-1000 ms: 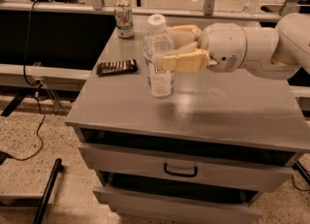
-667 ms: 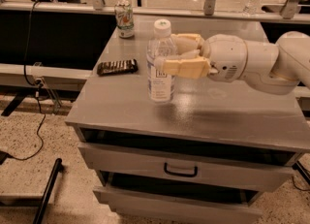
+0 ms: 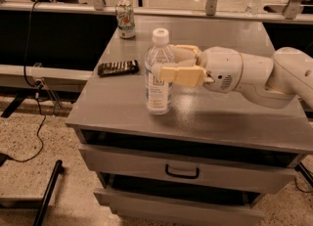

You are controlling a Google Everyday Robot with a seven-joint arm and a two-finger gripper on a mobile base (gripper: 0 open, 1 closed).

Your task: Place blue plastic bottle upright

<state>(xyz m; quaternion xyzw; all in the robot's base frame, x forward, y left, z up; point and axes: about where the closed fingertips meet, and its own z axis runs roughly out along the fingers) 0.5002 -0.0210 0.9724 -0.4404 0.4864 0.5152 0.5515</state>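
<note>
Blue plastic bottle [image 3: 157, 80] is standing upright on the bench [image 3: 234, 117], one claw [image 3: 164, 60] opening beside it at 3 o'clock, one can [image 3: 125, 19] at 11 o'clock.

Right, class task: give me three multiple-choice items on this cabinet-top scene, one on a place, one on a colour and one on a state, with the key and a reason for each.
1. Where is the green-and-white soda can?
A. At the far left corner of the grey cabinet top
B. Inside a drawer
C. On the floor

2. What colour is the screw cap of the clear ribbed plastic bottle with the blue-and-white label?
A. Red
B. White
C. Black

3. How is that bottle placed?
A. Lying on its side
B. Upside down
C. Upright on its base

Key:
1 A: the can stands by the top's back left edge.
2 B: the cap shows white.
3 C: the bottle's base rests on the top with the cap upward, and the robot's pincer is at its mid-height.
</note>
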